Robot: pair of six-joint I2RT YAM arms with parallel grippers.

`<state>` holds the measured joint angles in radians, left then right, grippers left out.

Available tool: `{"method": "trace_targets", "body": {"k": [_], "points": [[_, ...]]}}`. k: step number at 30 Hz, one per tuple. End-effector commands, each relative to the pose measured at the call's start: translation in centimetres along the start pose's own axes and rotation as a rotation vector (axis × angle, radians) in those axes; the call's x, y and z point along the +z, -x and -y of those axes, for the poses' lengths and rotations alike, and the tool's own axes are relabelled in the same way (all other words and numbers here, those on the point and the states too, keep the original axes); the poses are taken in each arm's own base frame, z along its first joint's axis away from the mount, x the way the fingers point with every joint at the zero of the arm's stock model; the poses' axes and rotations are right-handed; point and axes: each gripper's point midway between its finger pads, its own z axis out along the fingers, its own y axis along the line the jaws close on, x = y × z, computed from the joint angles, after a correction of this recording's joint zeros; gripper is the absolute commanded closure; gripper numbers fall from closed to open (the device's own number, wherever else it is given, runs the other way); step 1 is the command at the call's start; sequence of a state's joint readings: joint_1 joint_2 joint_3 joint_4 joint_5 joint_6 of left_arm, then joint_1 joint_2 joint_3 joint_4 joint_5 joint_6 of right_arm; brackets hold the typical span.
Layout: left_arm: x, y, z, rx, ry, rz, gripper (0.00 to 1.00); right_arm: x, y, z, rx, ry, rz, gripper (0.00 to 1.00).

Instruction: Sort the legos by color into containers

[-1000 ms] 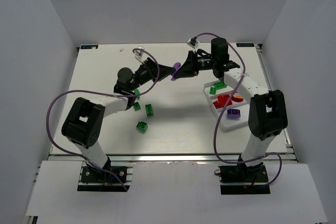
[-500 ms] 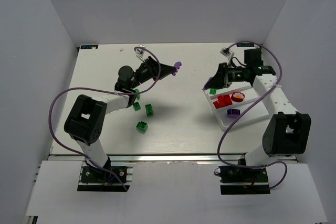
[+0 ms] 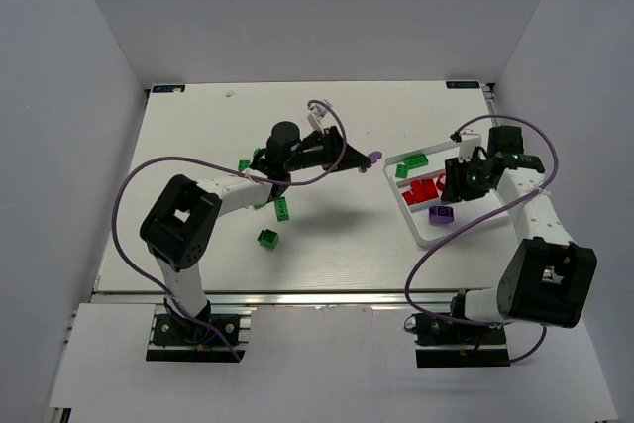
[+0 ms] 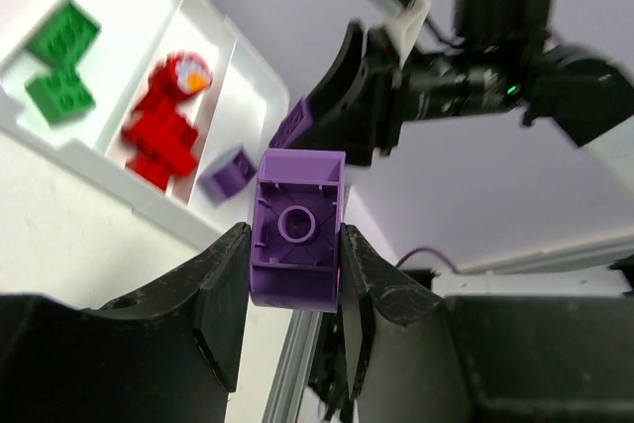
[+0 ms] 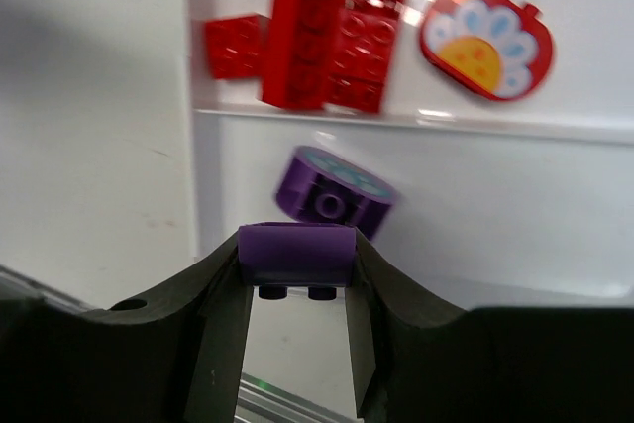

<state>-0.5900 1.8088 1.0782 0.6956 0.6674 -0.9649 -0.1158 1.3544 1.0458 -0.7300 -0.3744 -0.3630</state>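
Two loaded claws here: left gripper (image 4: 295, 255) pinching a purple lego (image 4: 297, 215), right gripper (image 5: 297, 279) pinching its own purple brick (image 5: 297, 253) over the tray (image 3: 424, 242), so crowding in could clash arms or spill one among the red legos (image 5: 317, 32).

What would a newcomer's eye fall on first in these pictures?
The left gripper grips a purple brick in the air near the middle of the table, and the right gripper grips a second purple brick over the white tray. Next come the red bricks in the tray's middle compartment and the green bricks loose on the table at the left.
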Motion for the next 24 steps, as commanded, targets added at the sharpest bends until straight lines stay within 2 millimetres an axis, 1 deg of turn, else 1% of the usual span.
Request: {"method": "trace_targets", "body": {"k": [1, 2, 3, 6, 7, 8, 9, 10, 11, 12, 13, 15, 16, 17, 18, 19, 21, 22, 24], "points": [[1.1, -1.8, -0.3, 0.052, 0.037, -0.080, 0.89, -0.5, -0.7, 3.9, -0.077, -0.188, -0.029, 1.00], [1.5, -2.7, -0.2, 0.047, 0.046, -0.105, 0.89, -0.6, -1.1, 4.5, -0.085, -0.218, -0.045, 1.00], [2.0, -3.0, -0.3, 0.064, 0.046, -0.116, 0.89, -0.6, -1.4, 4.9, -0.087, -0.231, -0.055, 1.00], [2.9, -4.7, -0.3, 0.065, 0.055, -0.163, 0.88, -0.2, -2.0, 5.7, -0.101, -0.262, -0.077, 0.89], [3.3, -5.1, -0.4, 0.064, 0.056, -0.174, 0.88, 0.0, -2.2, 5.9, -0.102, -0.267, -0.083, 0.82], [3.7, -5.9, -0.2, 0.060, 0.054, -0.192, 0.88, 0.0, -2.1, 6.2, -0.105, -0.276, -0.081, 0.79], [3.9, -6.2, -0.1, 0.061, 0.050, -0.200, 0.88, 0.3, -2.4, 6.4, -0.099, -0.274, -0.095, 0.75], [4.1, -6.5, -0.1, 0.059, 0.049, -0.209, 0.88, 0.4, -2.4, 6.5, -0.098, -0.277, -0.099, 0.69], [4.6, -7.2, 0.0, 0.056, 0.047, -0.227, 0.88, 0.6, -2.5, 6.6, -0.095, -0.278, -0.107, 0.64], [4.7, -7.5, 0.1, 0.060, 0.046, -0.234, 0.88, 0.9, -2.8, 6.8, -0.089, -0.274, -0.117, 0.60], [4.9, -7.9, 0.0, 0.056, 0.050, -0.247, 0.88, 1.0, -2.9, 6.8, -0.087, -0.270, -0.121, 0.52], [5.4, -8.5, 0.0, 0.056, 0.049, -0.264, 0.88, 1.3, -3.1, 6.9, -0.079, -0.257, -0.126, 0.45], [5.5, -8.7, 0.0, 0.054, 0.050, -0.269, 0.88, 1.4, -3.0, 6.8, -0.077, -0.253, -0.126, 0.39], [5.8, -9.0, 0.1, 0.056, 0.046, -0.278, 0.88, 1.4, -3.1, 6.8, -0.074, -0.244, -0.126, 0.36], [6.0, -9.2, 0.2, 0.059, 0.043, -0.284, 0.88, 1.3, -2.9, 6.8, -0.074, -0.242, -0.118, 0.34], [6.1, -9.7, 0.2, 0.056, 0.046, -0.297, 0.88, 1.3, -2.6, 6.6, -0.074, -0.227, -0.107, 0.30], [6.8, -10.0, 0.2, 0.062, 0.044, -0.311, 0.88, 0.9, -2.3, 6.5, -0.066, -0.218, -0.090, 0.27], [7.0, -10.6, 0.2, 0.060, 0.045, -0.328, 0.88, 0.7, -1.4, 6.1, -0.071, -0.189, -0.057, 0.21], [7.6, -11.0, 0.0, 0.064, 0.043, -0.348, 0.88, -0.1, -0.8, 5.6, -0.062, -0.138, -0.026, 0.14]]}}
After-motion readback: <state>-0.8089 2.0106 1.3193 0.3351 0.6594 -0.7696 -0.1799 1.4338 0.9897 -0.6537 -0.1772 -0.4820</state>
